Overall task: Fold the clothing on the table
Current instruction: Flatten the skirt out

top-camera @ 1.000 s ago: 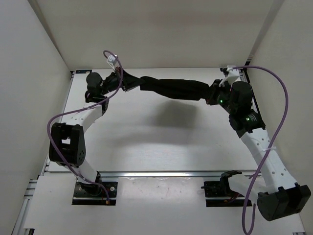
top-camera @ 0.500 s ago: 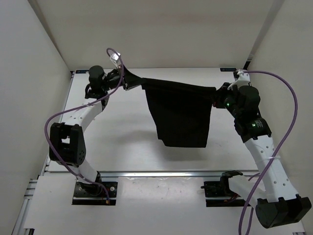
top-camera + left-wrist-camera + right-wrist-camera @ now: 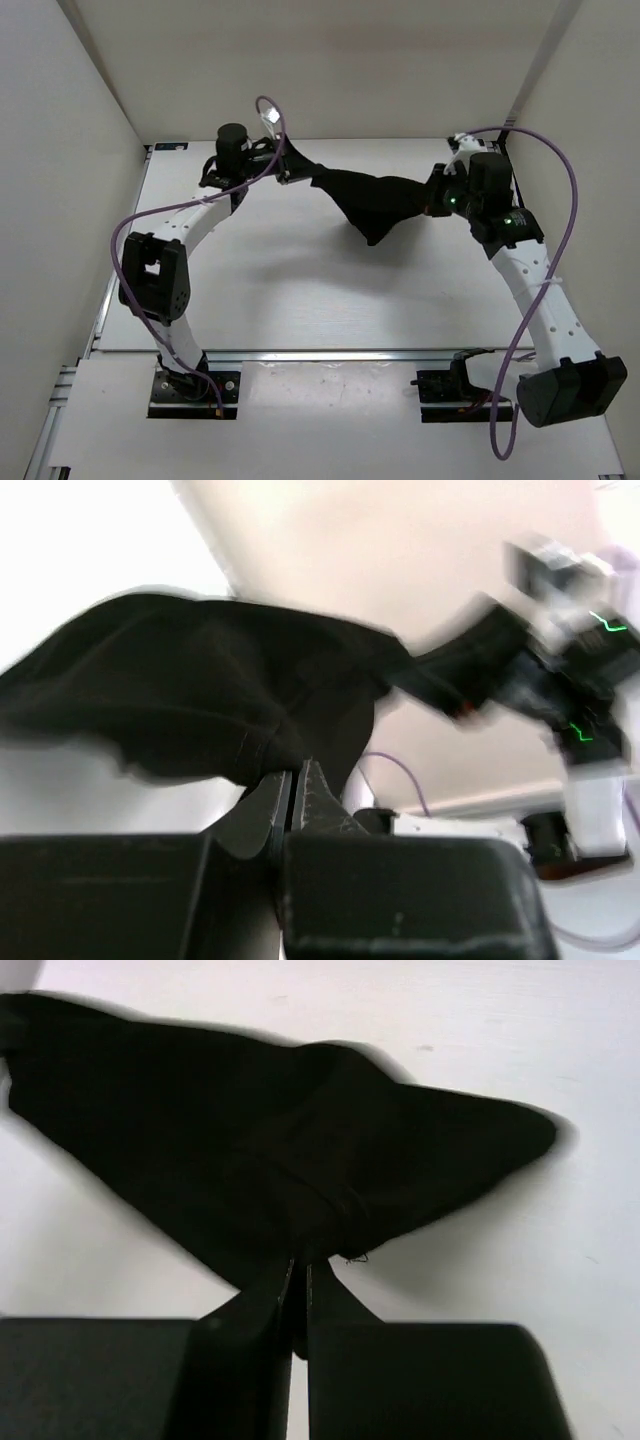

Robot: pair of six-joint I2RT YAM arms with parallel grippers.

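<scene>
The black clothing [image 3: 375, 200] hangs bunched in the air between both arms, above the far half of the white table [image 3: 280, 290]. Its lower corner droops to a point. My left gripper [image 3: 296, 172] is shut on the garment's left end; in the left wrist view the clothing [image 3: 200, 695] spreads out from the pinched left gripper [image 3: 296, 772]. My right gripper [image 3: 430, 198] is shut on the right end; in the right wrist view the clothing [image 3: 260, 1140] fans out above the closed right gripper [image 3: 300, 1265].
White walls enclose the table on the left, far and right sides. A metal rail [image 3: 330, 355] runs along the near edge by the arm bases. Purple cables [image 3: 560, 180] loop off both arms.
The cloth was stretched taut, then hung open as a flat sheet, and now sags bunched. Both grippers have moved closer together, the left one shifting right, still gripping.
</scene>
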